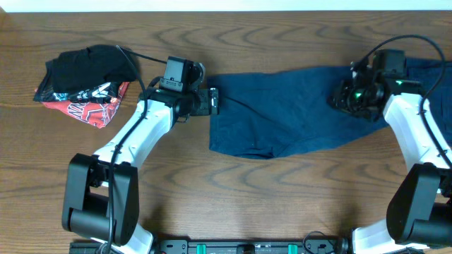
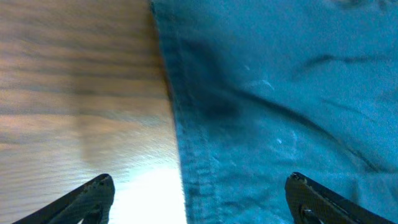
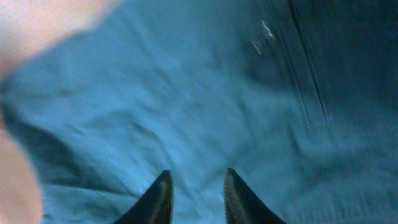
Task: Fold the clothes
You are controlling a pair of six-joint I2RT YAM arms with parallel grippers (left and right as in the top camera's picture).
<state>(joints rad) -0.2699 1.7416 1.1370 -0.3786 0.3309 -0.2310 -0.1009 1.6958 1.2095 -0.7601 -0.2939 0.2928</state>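
Along the table's (image 1: pixel 233 204) far half, found the navy shorts (image 1: pixel 282 106) spread flat, long axis running left to right between both arms. Noted the left gripper (image 1: pixel 212 100) at the cloth's left end, fingers wide apart, straddling that hem, clamping nothing. Placed the right gripper (image 1: pixel 347 95) over the right end, tips nearly together; could not tell pinching from hovering. Judged each end nearest its own arm. Spotted black and printed garments (image 1: pixel 85 88) heaped near the far left corner.
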